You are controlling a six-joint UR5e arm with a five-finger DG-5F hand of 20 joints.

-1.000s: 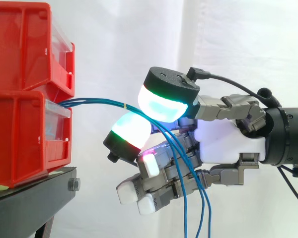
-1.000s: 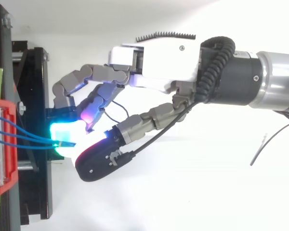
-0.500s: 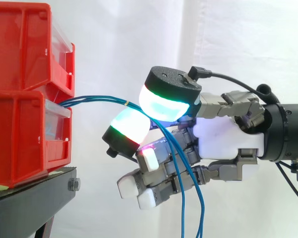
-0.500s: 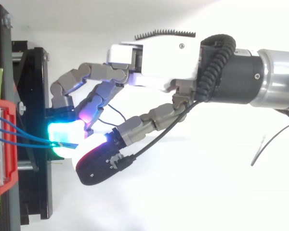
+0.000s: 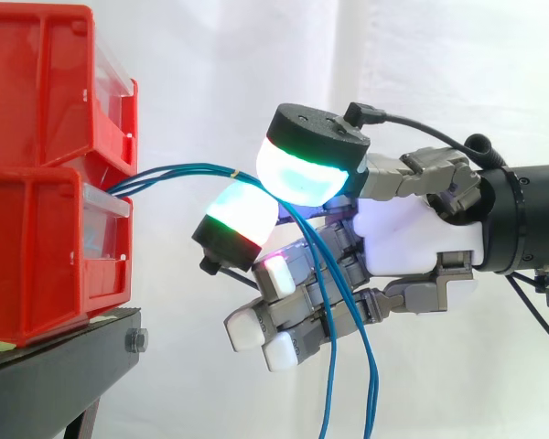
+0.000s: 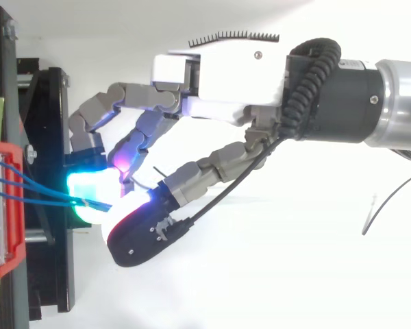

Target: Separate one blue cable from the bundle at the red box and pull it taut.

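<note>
While pinched in the hand (image 5: 412, 247), blue cables (image 5: 178, 172) near-level from red box (image 5: 37, 247)

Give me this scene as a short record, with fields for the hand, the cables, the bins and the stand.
hand: the hand comes in from the right, with two glowing pads closed together on the cables
cables: the blue cables leave the lower bin's opening, run in a slight bow to the pads, then hang down past the other fingers
separation: cannot tell whether one cable is held alone
bins: two red bins, stacked
stand: the black stand, under the bins
</note>
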